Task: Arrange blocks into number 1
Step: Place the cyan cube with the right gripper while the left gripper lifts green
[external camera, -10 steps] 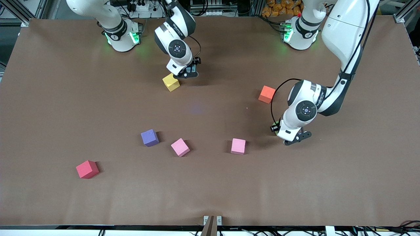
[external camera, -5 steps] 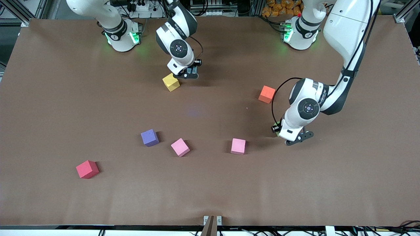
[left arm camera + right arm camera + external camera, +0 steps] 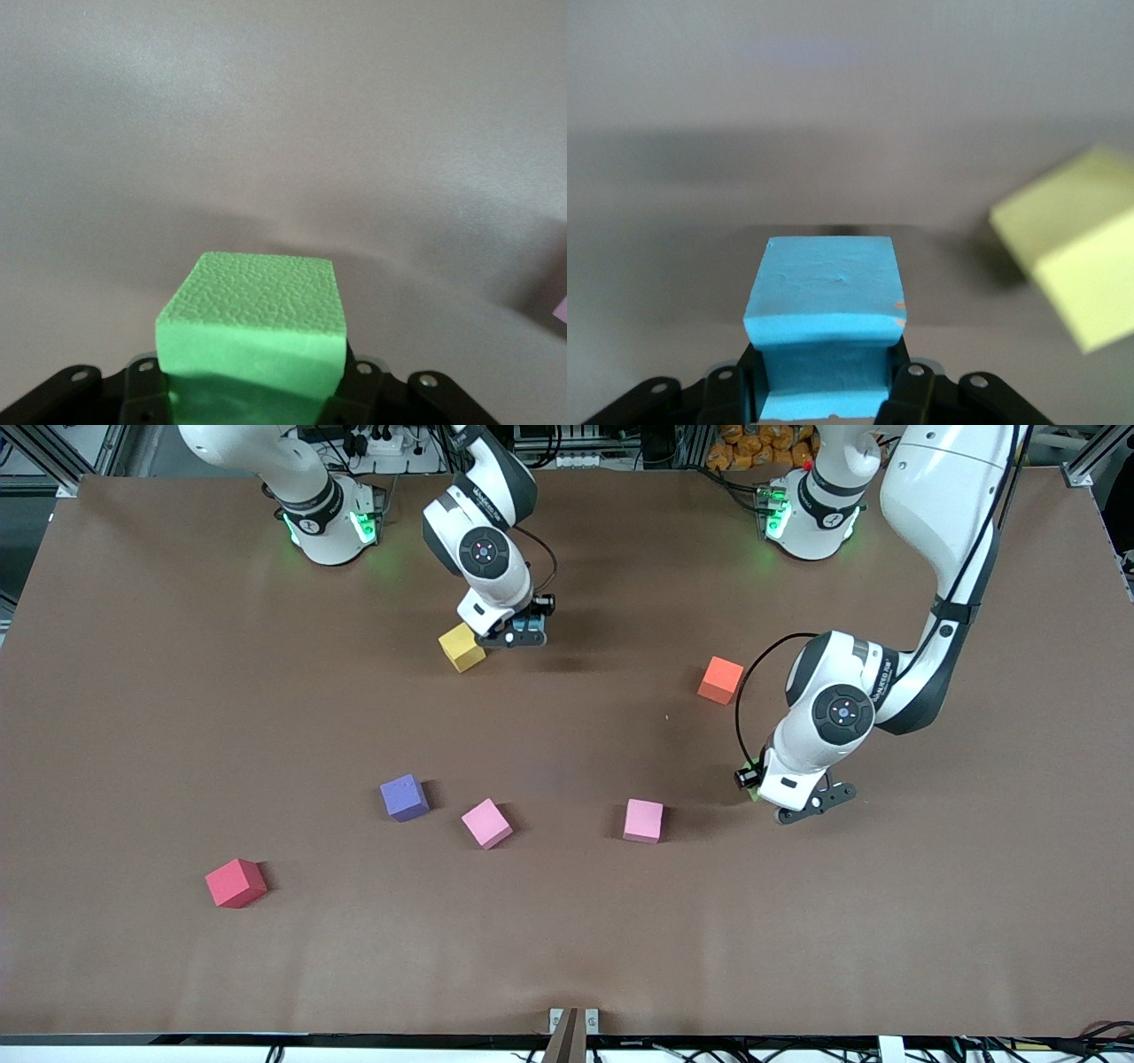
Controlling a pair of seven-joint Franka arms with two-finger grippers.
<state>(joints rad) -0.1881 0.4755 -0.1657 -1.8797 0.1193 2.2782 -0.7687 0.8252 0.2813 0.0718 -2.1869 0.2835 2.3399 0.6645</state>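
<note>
— Red cube (image 3: 236,882) first, at the right arm's end of the table, nearest the front camera. Then?

— Purple block (image 3: 405,796), and a pink block (image 3: 486,823) just beside it, a little nearer the camera. Farther up the table sits the yellow block (image 3: 462,646).

— And the right gripper (image 3: 524,631)?

— Just beside the yellow block, over the table (image 3: 133,691), clenched on the blue block (image 3: 824,305); its wrist view shows the cube gripped between the fingers, the yellow one off to the side.

— Next along?

— A second pink block (image 3: 643,820), apart from the first. An orange cube (image 3: 720,679) lies farther from the camera, toward the left arm's end.

— The left gripper (image 3: 791,802)?

— Low over the table, near that second pink block, grasping the green block (image 3: 252,319). From the front only a green sliver shows at the fingers.
</note>
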